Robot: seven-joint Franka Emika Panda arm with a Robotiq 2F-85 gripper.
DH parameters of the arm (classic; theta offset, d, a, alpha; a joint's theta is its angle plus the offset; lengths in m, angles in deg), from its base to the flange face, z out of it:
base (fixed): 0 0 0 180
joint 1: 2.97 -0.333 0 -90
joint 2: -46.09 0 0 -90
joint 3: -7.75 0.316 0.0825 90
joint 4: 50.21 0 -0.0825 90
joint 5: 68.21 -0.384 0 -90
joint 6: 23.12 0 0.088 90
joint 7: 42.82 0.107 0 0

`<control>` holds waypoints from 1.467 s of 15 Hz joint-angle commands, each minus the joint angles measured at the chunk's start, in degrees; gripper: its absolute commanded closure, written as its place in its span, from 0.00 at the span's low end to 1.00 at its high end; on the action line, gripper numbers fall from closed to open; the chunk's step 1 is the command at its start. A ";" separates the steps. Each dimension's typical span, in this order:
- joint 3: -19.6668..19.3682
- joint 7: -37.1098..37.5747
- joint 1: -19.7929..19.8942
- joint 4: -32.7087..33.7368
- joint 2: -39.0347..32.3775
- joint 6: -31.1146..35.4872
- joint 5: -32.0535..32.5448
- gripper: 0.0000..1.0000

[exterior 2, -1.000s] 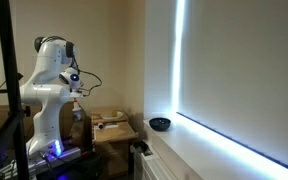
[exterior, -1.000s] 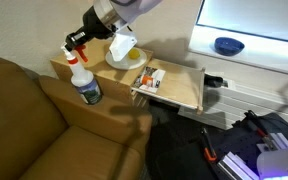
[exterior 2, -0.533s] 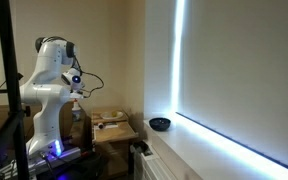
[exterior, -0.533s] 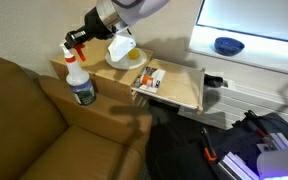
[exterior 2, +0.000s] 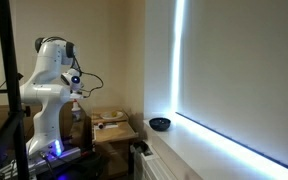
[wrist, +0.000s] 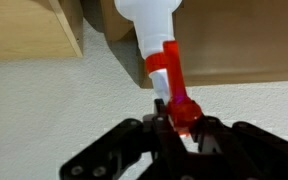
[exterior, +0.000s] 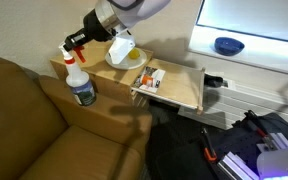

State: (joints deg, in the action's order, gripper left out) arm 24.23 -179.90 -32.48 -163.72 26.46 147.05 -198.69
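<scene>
The end effector [exterior: 75, 43] is clamped on the red trigger head [wrist: 174, 85] of a spray bottle [exterior: 80, 82]; in the wrist view its dark fingers [wrist: 134, 135] press in on both sides of the red part, and the white neck of the bottle runs straight away from them. In an exterior view the bottle hangs below the end effector, slightly tilted, with its white body above a dark bottom section. Its base is over the arm of a brown sofa [exterior: 24, 120], but whether it rests there or hangs just clear cannot be told. Just beside the end effector, on the side away from the sofa, a white plate lies on a light wooden worktop [exterior: 102, 75], with a small yellow object [exterior: 136, 56] on the plate. Farther out on that side a wooden tray [exterior: 184, 92] holds a few small items too small to identify. Below the tray are dark floor and the robot's black mounting table. Well apart from the end effector, a blue bowl [exterior: 228, 45] sits on a white sill [exterior: 269, 58] under a bright window, and it shows in both exterior views [exterior 2: 160, 124].
</scene>
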 commanded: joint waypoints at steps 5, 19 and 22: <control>-2.40 -5.92 -2.25 0.27 0.21 1.41 -3.51 0.94; 9.62 28.39 3.92 -20.03 6.46 12.50 26.08 0.00; 12.11 40.35 6.90 -31.24 9.33 14.28 34.11 0.00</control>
State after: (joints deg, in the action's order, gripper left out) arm 33.59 -148.47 -29.21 -183.82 30.94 160.20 -170.65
